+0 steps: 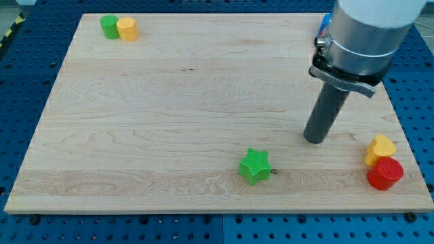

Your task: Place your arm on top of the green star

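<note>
The green star [255, 165] lies flat on the table [169, 102], close to the edge at the view's bottom and a little toward the view's right of the middle of that edge. A small dark speck sits on the wood just beside the star, on its right in the view.

My tip [314, 139] rests on the table up and to the view's right of the green star, apart from it with bare wood between them. The arm carries no fingers, only the straight dark rod, so nothing is held or clamped.

Farther from the green star toward the view's right, near the table's corner, a yellow heart-shaped block [380, 148] and a red cylinder [385, 173] touch each other, the red one nearer the view's bottom.

Well away from the green star, in the far corner at the view's top left, a green cylinder [108, 26] and a yellow block [127, 28] stand side by side, touching.
</note>
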Robot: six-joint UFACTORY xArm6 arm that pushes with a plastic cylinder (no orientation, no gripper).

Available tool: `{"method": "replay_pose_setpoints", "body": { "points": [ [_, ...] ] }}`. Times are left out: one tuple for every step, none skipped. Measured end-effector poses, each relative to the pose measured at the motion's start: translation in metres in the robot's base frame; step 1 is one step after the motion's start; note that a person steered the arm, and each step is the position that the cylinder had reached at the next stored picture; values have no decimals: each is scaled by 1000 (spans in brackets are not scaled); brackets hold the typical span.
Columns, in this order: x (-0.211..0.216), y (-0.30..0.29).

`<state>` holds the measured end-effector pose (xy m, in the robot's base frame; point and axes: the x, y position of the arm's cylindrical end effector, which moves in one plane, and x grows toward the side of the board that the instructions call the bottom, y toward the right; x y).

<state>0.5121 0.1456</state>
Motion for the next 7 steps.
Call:
{"method": "replay_pose_setpoints", "body": {
  "points": [
    [-2, 0],
    [-2, 0],
    [-2, 0],
    [-2, -9],
    [-2, -40],
    [-2, -72],
    [-2, -88]
  ]
}}
